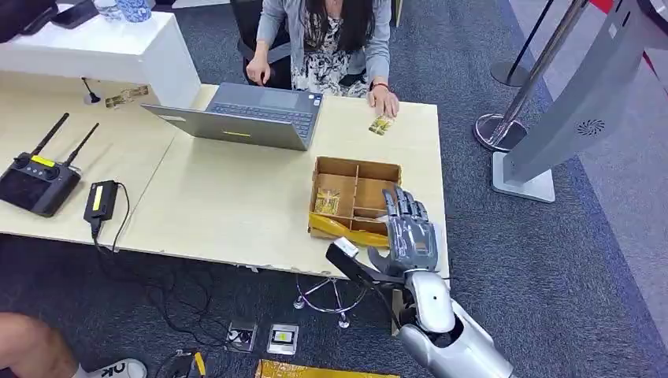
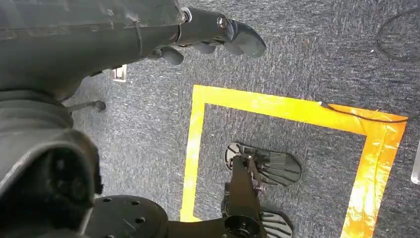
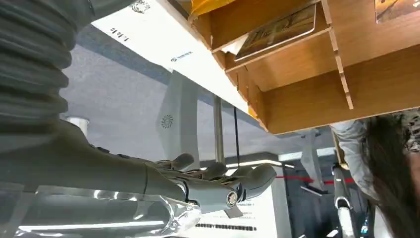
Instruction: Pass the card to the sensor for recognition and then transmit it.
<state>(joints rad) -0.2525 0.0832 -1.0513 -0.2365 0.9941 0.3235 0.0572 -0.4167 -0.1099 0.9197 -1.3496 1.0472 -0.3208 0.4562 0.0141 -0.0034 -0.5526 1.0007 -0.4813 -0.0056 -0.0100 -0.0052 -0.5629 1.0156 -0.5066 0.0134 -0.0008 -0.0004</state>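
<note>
- Hovering over the right end of the wooden box (image 1: 354,195), your right robot hand (image 1: 410,228) is released: fingers stretched out, holding nothing.
- You see a card (image 1: 328,201) lying in the box's front-left compartment; the right wrist view shows a card (image 3: 278,30) flat in a compartment, apart from the fingers (image 3: 250,179).
- Another card (image 1: 380,125) lies on the desk (image 1: 228,205), just beside the hand (image 1: 384,101) of the person seated behind it.
- Your left robot hand (image 2: 218,37) hangs above the carpet (image 2: 307,64) and its yellow tape (image 2: 277,106), fingers stretched out, grasping nothing.
- A laptop (image 1: 252,116) sits on the desk left of the box.
</note>
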